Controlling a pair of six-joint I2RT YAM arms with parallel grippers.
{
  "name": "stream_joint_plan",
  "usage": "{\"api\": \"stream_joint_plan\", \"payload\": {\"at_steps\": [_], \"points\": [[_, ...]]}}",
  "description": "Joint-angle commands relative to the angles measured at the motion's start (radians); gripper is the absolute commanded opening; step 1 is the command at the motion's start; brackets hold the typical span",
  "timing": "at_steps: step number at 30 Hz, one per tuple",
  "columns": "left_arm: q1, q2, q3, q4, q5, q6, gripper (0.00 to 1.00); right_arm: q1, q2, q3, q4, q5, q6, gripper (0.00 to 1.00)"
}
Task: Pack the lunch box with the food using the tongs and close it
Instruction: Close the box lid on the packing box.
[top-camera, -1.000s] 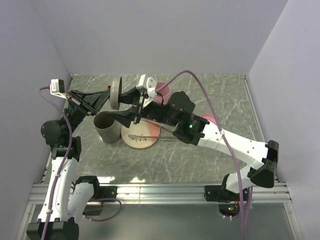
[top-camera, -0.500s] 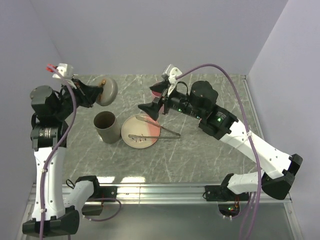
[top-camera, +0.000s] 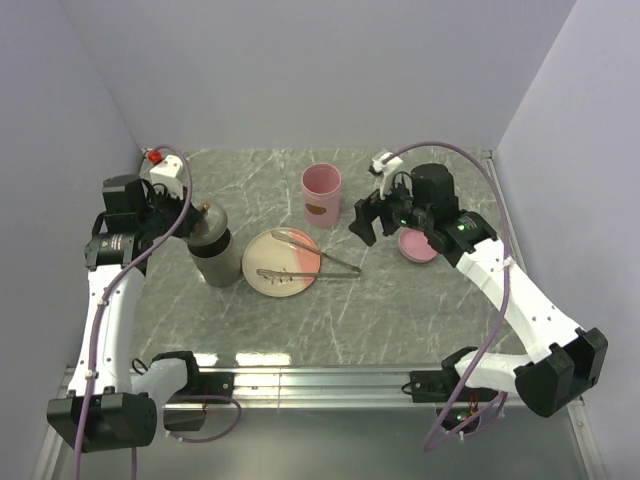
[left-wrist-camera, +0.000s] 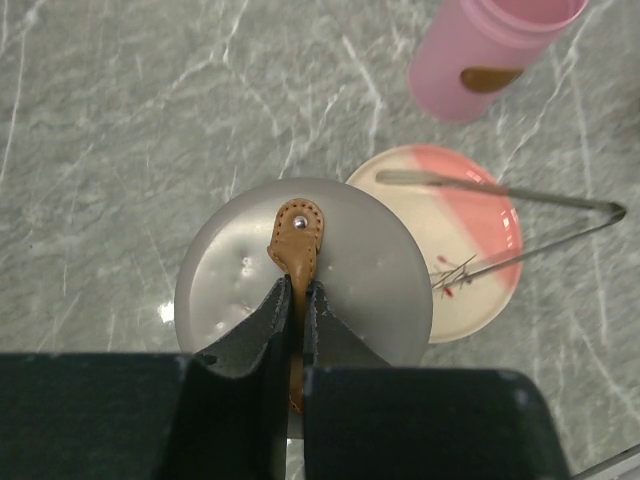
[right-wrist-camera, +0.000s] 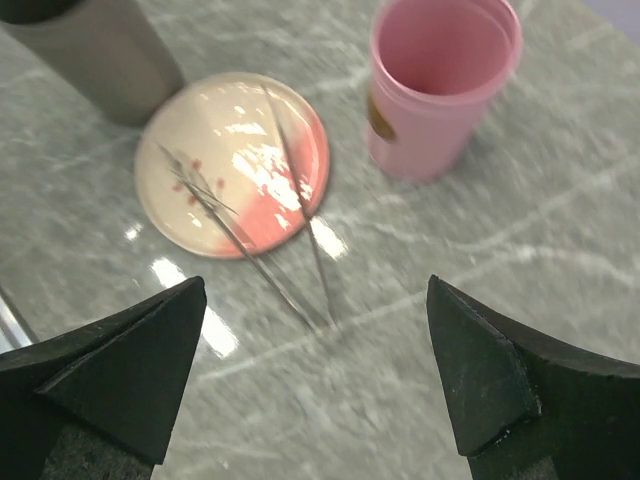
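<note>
- The lid (left-wrist-camera: 235, 290) looks like light, stiff plastic, smooth and faintly glossy, so we judge its rim would be slippery to pinch. The soft brown tab (left-wrist-camera: 298, 228) riveted near its edge is the natural hold.
- The left gripper (left-wrist-camera: 297, 300) has that hold: its fingers are pressed together on the tab, with the lid hanging flat beneath them.
- A strap this soft lets the lid swing and tilt, so lowering it squarely will probably need a slow, straight descent.
- The lunch box (top-camera: 218, 262) is a plain grey cylinder standing upright just left of the plate (right-wrist-camera: 230, 120). The lid is held above its mouth, not yet seated or resting there.
- The box is tall and narrow, so a sideways push on the lid could tip it.
- The tongs (left-wrist-camera: 500, 190) are thin, springy silver metal. They lie across the plate with their joined end out on the table to the right.
- We see no food on the plate, only a printed twig pattern, and the inside of the box is hidden.
- The right gripper (right-wrist-camera: 312, 290) hovers with fingers spread wide and holds nothing, near the pink cup (right-wrist-camera: 420, 140).
</note>
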Motion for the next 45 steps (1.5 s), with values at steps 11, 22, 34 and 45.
{"api": "stream_joint_plan", "payload": {"at_steps": [11,22,34,45], "points": [[0.003,-0.026,-0.164,0.086,-0.013,0.133,0.0,-0.096,-0.087,-0.038,0.009,-0.102,-0.019,0.98],[0.003,-0.028,-0.241,0.156,0.019,0.182,0.0,-0.098,-0.05,-0.016,0.012,-0.142,-0.003,0.98],[0.003,0.014,-0.2,0.158,0.036,0.179,0.0,-0.098,-0.042,-0.018,0.01,-0.15,-0.006,0.98],[0.003,0.022,-0.246,0.149,0.03,0.207,0.0,-0.098,-0.046,-0.027,0.007,-0.152,-0.009,0.98]]}}
